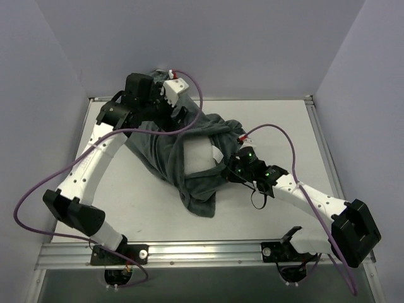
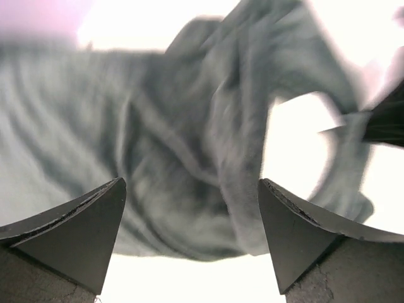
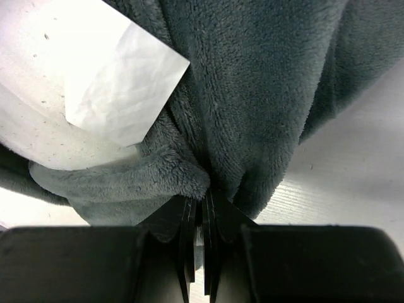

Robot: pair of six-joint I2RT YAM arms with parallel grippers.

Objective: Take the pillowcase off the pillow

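A dark grey fleece pillowcase (image 1: 189, 142) lies bunched in the middle of the table around a white pillow (image 1: 201, 156), part of which shows through the opening. My right gripper (image 1: 231, 170) is shut on the pillowcase's hem (image 3: 189, 180) at the pillow's right side. In the right wrist view the bare pillow (image 3: 38, 101) and a white tag (image 3: 126, 82) show at upper left. My left gripper (image 1: 178, 115) is at the pillowcase's far end. In the left wrist view it (image 2: 189, 183) is open over the blurred grey fabric (image 2: 189, 126), with nothing between the fingers.
The white table (image 1: 284, 126) has a metal rail (image 1: 202, 251) along its near edge and grey walls on three sides. Purple cables (image 1: 278, 129) loop from both arms over the table. The right forearm (image 1: 309, 199) lies low across the near right.
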